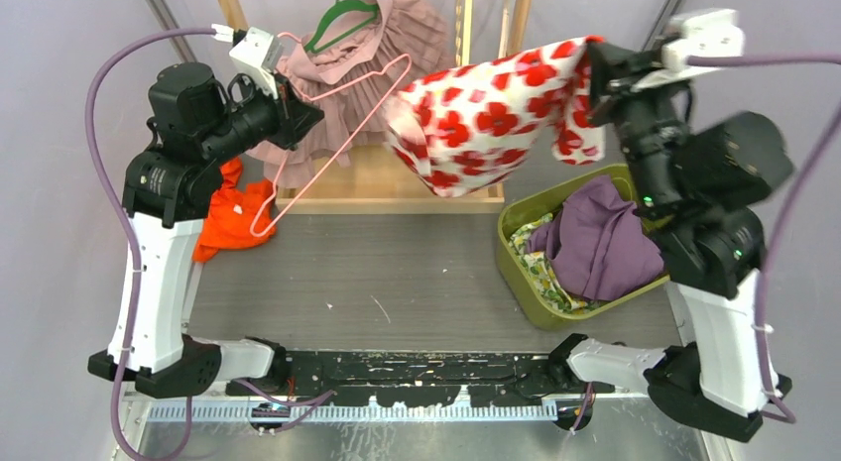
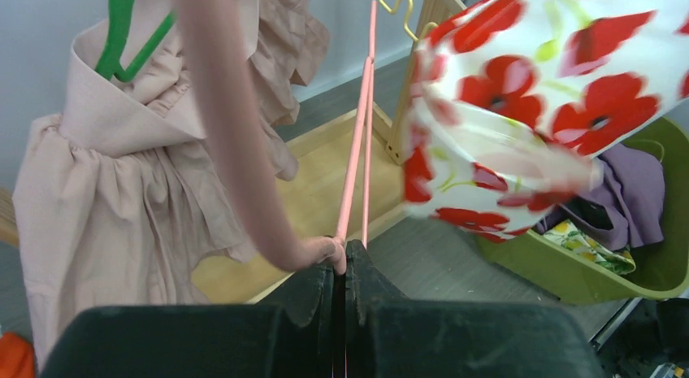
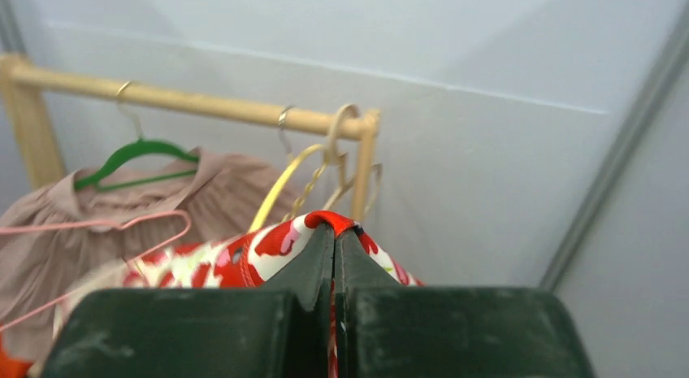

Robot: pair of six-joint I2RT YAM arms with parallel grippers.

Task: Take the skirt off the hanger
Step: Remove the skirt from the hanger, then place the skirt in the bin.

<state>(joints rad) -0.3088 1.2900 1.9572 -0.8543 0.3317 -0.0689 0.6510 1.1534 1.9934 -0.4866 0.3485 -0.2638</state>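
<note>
Holding on the left: we see the left jaws clenched on the thin wire of the pink hanger [image 2: 356,150], which is raised above the table [image 1: 397,273] in front of the wooden rack [image 1: 387,188].
Right side: the right jaws are clamped tight on a fold at the upper edge of the skirt [image 1: 486,114], held high near the right end of the rack.
Skirt: white with red poppies, it hangs in the air from the right jaws and spreads out between the two arms, over the rack's base and the near corner of the bin [image 1: 511,263].
Skirt and hanger: in the top view the hanger's far corner meets the skirt's left edge. From the left wrist the skirt sits just beside the rods, and we cannot tell whether they touch.
Rack: a dusty pink dress [image 1: 397,30] hangs on a green hanger [image 2: 120,20] at the left of the rail.
Bin: olive green, it stands on the table to the right, with a purple cloth [image 1: 595,248] lying on top of a floral cloth [image 1: 540,273] inside.
Orange cloth [image 1: 233,218]: it lies on the table beside the left arm, and in the top view the hanger's curled lower end sits over it.
</note>
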